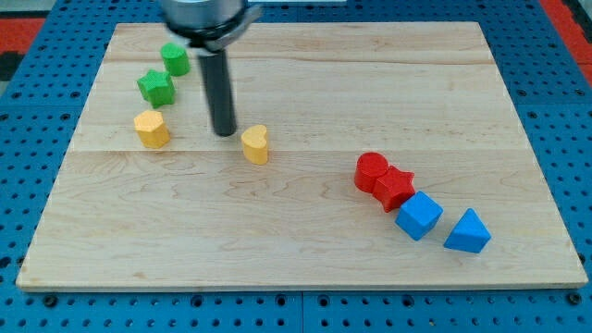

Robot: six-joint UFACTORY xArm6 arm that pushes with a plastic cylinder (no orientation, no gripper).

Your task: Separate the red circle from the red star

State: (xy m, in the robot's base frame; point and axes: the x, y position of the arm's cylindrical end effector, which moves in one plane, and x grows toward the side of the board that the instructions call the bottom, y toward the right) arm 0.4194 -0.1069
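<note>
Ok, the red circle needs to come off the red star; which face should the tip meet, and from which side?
Judging by the layout, meet the red circle on its lower-right side, at the seam with the red star, and push toward the view's upper left. The two touch, with the star and a blue cube packed on the lower right. My tip sits far left, beside the yellow heart.

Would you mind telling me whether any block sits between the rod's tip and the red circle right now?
My tip is just to the view's left of the yellow heart, which lies roughly on the line toward the red circle. Beyond the heart the board shows nothing else before the circle, which touches the red star.
</note>
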